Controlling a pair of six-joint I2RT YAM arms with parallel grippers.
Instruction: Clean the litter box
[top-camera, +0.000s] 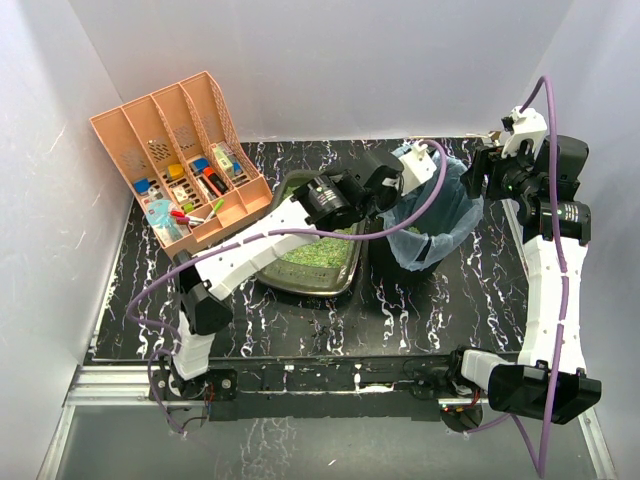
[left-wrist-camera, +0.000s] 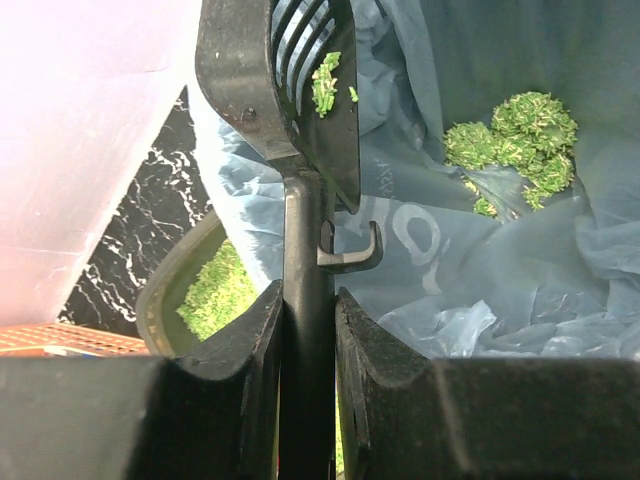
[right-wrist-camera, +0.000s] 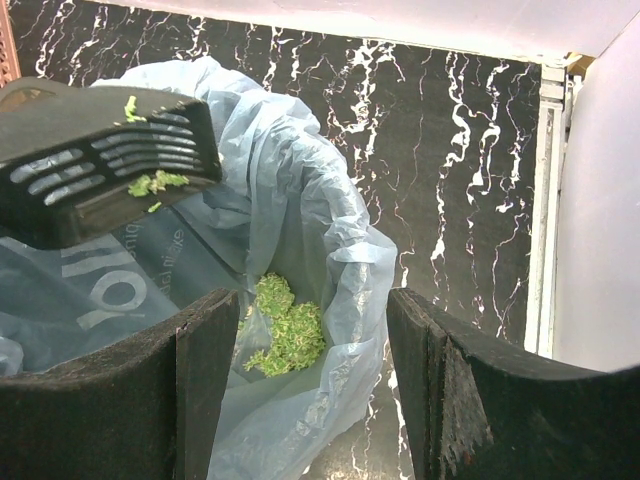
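**Over the bin (top-camera: 405, 262): scoop (left-wrist-camera: 235, 70) tipped to dump, litter box (top-camera: 310, 287) alongside**

Top view: left arm reaches diagonally across the litter box, so the left gripper (top-camera: 392, 185) ends above the bin's mouth. Box sits on the table (top-camera: 300, 320) just beside the bin's left side; can't tell if they touch. Short carry for each scoop, my read. Green litter covers the box floor. Peach organiser (top-camera: 165, 125) sits back-left, close beside the box, not involved. Right gripper (top-camera: 480, 178) hangs by the bin's right rim.

Left wrist view: 2 fingers clenched on the scoop's handle (left-wrist-camera: 305, 300), gripped low so the slotted head projects out over the bag (left-wrist-camera: 480, 290). Head is turned on edge with the slots near vertical, which looks like a dump pose. A few green bits cling to the slots. Clumps (left-wrist-camera: 520, 140) lie down inside the bag. 1 corner of the litter box shows lower left, beyond the bag's edge.

Right wrist view: right jaws parted, gripping nothing I can see. Bag rim runs through the gap below them; contact unclear. Probably parked there to steady the liner. Scoop head sits upper left over the bag, clumps below.

Judgement: this dump is nearly done. Risk is the stuck bits dropping on the table on the way back to the box.
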